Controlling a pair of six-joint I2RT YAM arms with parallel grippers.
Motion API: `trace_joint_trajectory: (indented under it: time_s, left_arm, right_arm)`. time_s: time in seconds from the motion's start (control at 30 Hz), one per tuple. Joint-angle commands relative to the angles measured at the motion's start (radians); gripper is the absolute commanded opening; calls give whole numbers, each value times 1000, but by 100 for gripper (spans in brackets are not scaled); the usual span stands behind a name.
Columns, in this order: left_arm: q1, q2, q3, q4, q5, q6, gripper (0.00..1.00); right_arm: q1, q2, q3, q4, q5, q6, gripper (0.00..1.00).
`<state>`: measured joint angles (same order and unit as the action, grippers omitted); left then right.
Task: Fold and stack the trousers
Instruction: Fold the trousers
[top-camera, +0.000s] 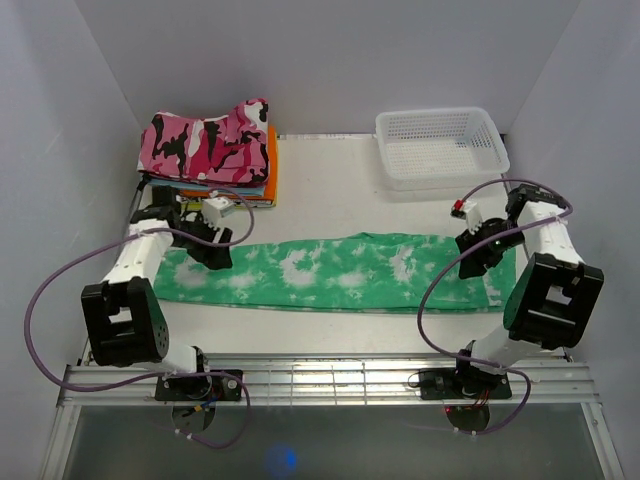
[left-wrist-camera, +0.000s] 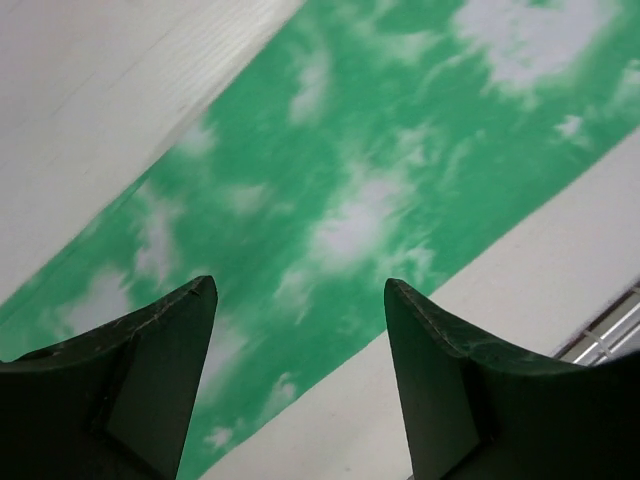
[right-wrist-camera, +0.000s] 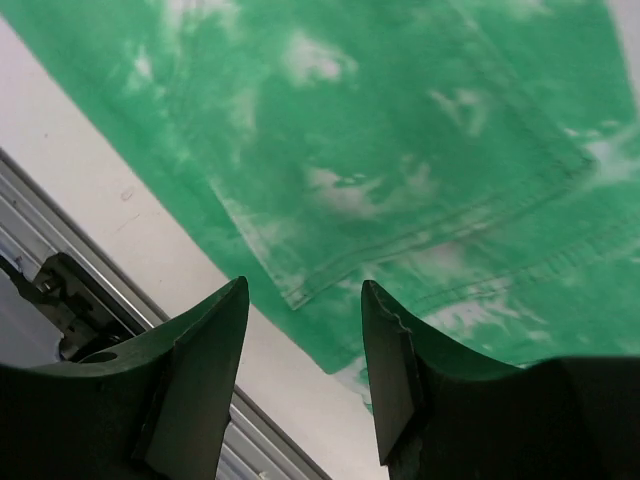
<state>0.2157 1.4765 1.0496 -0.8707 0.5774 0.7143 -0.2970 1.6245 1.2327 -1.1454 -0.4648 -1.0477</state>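
Surface (top-camera: 330, 190): you are working over a white surface, which is carrying everything below.
Trousers (top-camera: 330, 272): they are lying flat as one long mint green and white strip, running left to right across the middle of the surface, between your two arms.
Basket (top-camera: 445, 172): a white mesh basket is sitting at the far right corner, well apart from the trousers.
Camouflage garment (top-camera: 205, 145): the pink, black and white piece is resting on top of the pile at the far left corner.
Orange clothes (top-camera: 271, 160): they are lying folded under the camouflage garment, showing along the pile's right edge.
Left end effector (left-wrist-camera: 298, 282): you are holding it over the trousers' left end, fingers spread wide and gripping nothing.
Right end effector (right-wrist-camera: 304, 283): you are holding it over the right end, above a stitched pocket corner, fingers parted and gripping nothing.
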Motion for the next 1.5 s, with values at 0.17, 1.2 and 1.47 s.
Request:
trace_joint_trajectory:
  time_s: [0.17,1.2,1.47]
  left_arm:
    - [-312,11,-120,71,-22,-113,71]
    - [-722,128,36,404,-3,-88,91]
    - [-932,361,164,456,-34,-200,73]
  right_arm:
    - [189,-222,-338,176,161,-78,55]
    - [386,236,508,279,-121,520,64]
    - [533,380,499,303,-75,410,61]
